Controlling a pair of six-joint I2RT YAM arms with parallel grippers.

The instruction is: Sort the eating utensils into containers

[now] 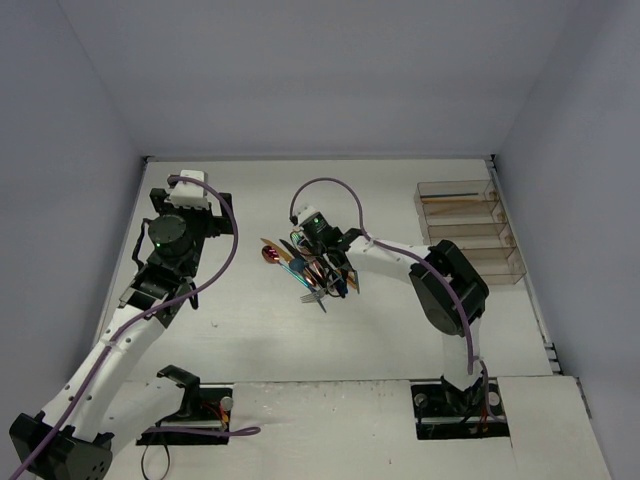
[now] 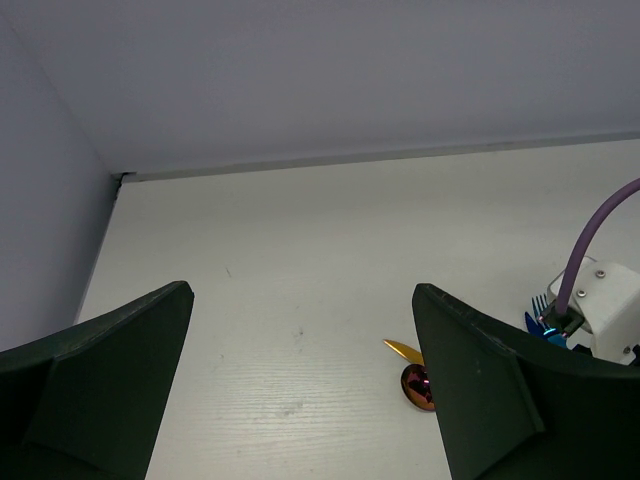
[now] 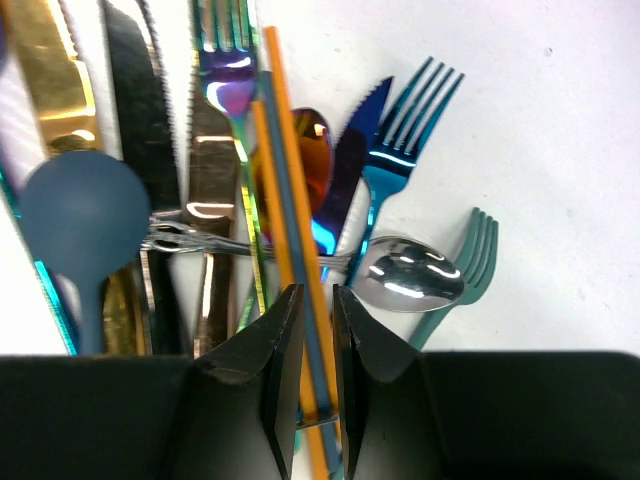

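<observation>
Right tool (image 3: pixel 315 300) clenched on orange stick (image 3: pixel 290 150), eating utensils (image 3: pixel 400 150) heaped just beyond

**Cutlery heaped mid-table, trays set off to the right**

A tangled heap of thin metal eating utensils (image 1: pixel 312 272) lies mid-table, handles crossing. Seen close up are a gold knife (image 3: pixel 40 70), a matte blue round spoon (image 3: pixel 85 215), a black serrated knife (image 3: pixel 140 100), an iridescent fork (image 3: pixel 225 60), a shiny blue fork (image 3: pixel 400 130) and a silver spoon (image 3: pixel 410 275) overlapping a teal fork (image 3: pixel 475 255). Thin orange sticks (image 3: pixel 280 100) run lengthwise over the heap, their near ends pinched by the right gripper (image 3: pixel 315 300). A magenta spoon (image 1: pixel 270 254) lies at the heap's left edge. Four clear plastic trays (image 1: pixel 505 262), joined in a row, stand well apart at the right. The farthest holds brownish slender pieces.
</observation>
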